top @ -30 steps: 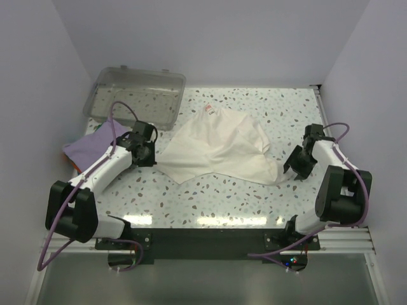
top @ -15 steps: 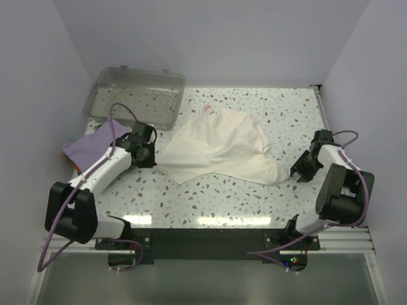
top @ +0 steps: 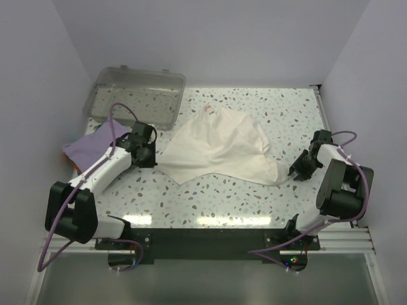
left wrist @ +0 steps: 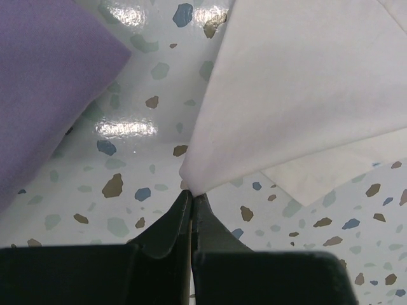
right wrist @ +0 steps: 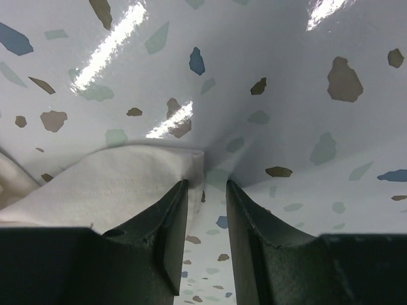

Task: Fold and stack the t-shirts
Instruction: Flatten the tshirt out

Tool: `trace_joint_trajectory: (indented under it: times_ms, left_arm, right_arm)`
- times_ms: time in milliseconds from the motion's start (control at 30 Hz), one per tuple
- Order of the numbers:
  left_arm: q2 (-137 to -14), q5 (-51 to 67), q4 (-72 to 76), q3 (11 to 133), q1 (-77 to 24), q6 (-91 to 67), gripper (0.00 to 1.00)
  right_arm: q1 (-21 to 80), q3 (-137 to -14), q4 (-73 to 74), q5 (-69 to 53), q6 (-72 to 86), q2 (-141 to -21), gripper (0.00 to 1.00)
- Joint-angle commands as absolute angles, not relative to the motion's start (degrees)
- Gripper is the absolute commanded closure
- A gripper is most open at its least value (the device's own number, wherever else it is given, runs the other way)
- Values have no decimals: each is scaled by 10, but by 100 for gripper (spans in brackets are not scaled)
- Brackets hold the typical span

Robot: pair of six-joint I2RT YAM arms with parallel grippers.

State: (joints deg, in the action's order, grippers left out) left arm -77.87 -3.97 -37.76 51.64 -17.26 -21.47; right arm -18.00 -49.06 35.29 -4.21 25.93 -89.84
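The right gripper point(top: 297, 171) now sits lower and farther right than a second ago, fingers parted at the white shirt's point(top: 219, 149) sleeve tip.

Bright, even light from above. Glare strip along near edge of surface point(top: 229, 220); white hotspots on its gloss in both wrist views. Shadows faint, soft. Overhead view sharp. Nearly washed out: cream-white t-shirt point(left wrist: 305, 82). Underexposed, near-black, slightly soft: left claw point(left wrist: 191, 196), right claw point(right wrist: 206, 185).
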Motion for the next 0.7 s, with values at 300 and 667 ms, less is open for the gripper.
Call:
trace_joint_trajectory:
  times_ms: [300,667]
  left_arm:
    - [-780,-3,-336,532,-167,-217,100]
    - [-864,71,-314,799,-167,-220,100]
  right_arm:
    - [-179,-526,325,-52,258,-941,100]
    - [-179,-821,471,-48,255,-880,100]
